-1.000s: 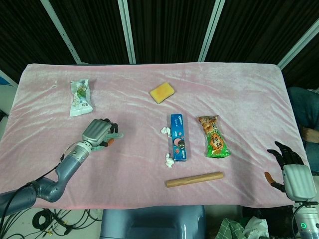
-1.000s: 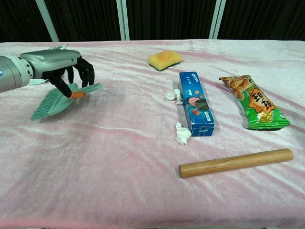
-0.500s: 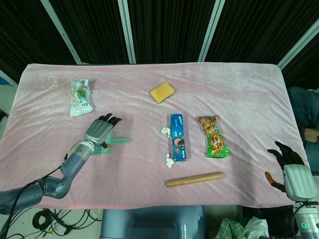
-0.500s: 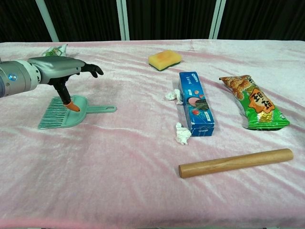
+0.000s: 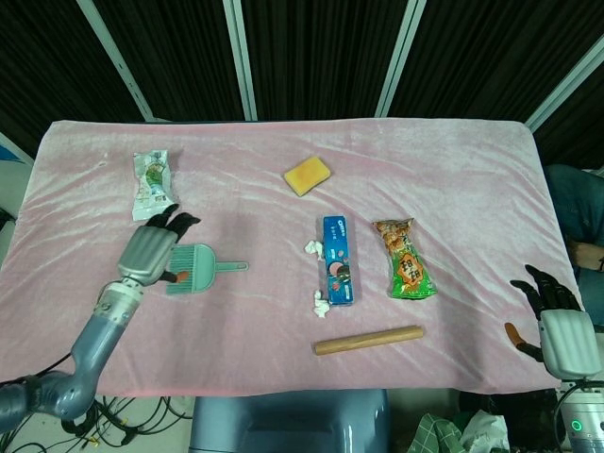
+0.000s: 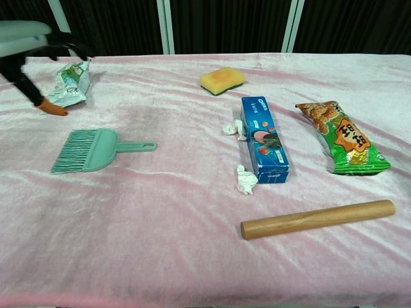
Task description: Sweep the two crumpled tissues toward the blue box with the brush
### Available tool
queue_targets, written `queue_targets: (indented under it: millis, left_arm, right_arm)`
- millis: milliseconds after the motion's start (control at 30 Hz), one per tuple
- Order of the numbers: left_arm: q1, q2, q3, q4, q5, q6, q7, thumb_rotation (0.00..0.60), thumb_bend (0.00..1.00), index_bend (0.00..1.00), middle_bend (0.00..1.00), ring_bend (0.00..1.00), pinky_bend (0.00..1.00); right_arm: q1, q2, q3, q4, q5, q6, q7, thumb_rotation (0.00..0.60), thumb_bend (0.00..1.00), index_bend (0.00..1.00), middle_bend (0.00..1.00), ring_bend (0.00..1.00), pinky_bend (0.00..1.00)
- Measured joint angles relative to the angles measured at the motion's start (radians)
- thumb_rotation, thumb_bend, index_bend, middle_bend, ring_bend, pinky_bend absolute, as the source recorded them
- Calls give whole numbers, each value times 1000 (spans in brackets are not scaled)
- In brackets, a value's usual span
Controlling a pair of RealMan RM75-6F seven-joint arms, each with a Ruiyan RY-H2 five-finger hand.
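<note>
— Now, where is the brush found?
— It is seen lying flat on the pink bench, released; a second ago it was held up off the cloth by the left hand.
— And that hand?
— It has been lifted away toward the left edge, its fingers spread and nothing held; half a second ago it was poised right over the brush.
— The tissues?
— Both are left unmoved: one tissue touching the blue box near its far end, the other tissue against its near corner.
— The right hand?
— It is kept at the bench's right edge, fingers apart, empty.
</note>
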Motion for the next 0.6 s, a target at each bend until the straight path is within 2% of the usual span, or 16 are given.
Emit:
queue_targets:
  millis: [133, 233, 333, 433, 600]
  left_arm:
    - [176, 70, 93, -93, 111, 222, -27, 600, 68, 167, 126, 0, 159]
    - [300, 103, 150, -123, 176, 354, -100, 600, 71, 167, 127, 0, 86]
    - [380, 120, 185, -112, 220, 427, -217, 600, 80, 171, 140, 0, 40]
    - [439, 134, 213, -61, 263, 475, -337, 600, 88, 187, 166, 0, 35]
    - [499, 154, 227, 4, 332, 536, -415, 600, 88, 197, 163, 0, 38]
  right_arm:
    - [0, -4, 1, 12, -17, 17, -26, 600, 191, 236, 67, 113, 181]
    - [0, -6, 0, 25, -38, 30, -42, 600, 175, 208, 27, 94, 172]
    - [0, -8, -8, 51, -78, 48, -68, 600, 161, 203, 17, 85, 168]
    - [-3, -9, -18, 77, -114, 69, -98, 600, 158, 202, 15, 83, 167]
    - [-6, -14, -32, 96, -131, 75, -119, 600, 156, 202, 15, 84, 167]
